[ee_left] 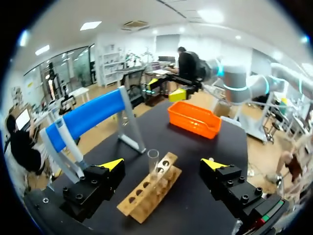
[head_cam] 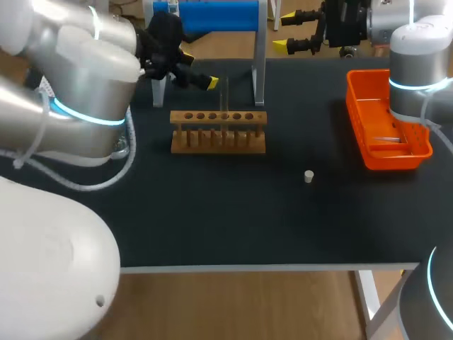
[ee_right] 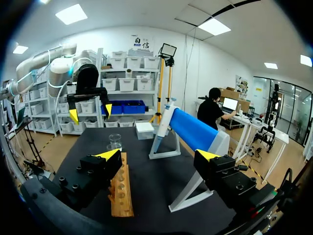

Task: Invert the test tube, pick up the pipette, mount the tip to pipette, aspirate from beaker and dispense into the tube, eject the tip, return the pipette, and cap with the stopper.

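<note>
Seen from above, a black table holds a wooden rack with a row of holes, set near the middle. One clear test tube stands upright in the rack, a little right of its centre. In the left wrist view the tube's open mouth faces up. Your left gripper hovers behind the left part of the rack, just beside the tube. Its jaws are wide apart and hold nothing. From its own camera the tube stands ahead of it, in line with the gap and clear of both yellow tips. The white pipette hangs at the left end of its stand at the back of the table, behind the rack. Your right gripper hangs over the back edge to the right of the pipette, with its jaws apart and empty, well away from the rack. An orange tray sits at the right side of the table, and something pale and slender lies in it, too small to identify. A small white stopper stands alone on the table, in front of the rack and off to the right, between the rack and the tray. In the right wrist view a glass beaker stands just past the far end of the rack, near your left arm.
</note>
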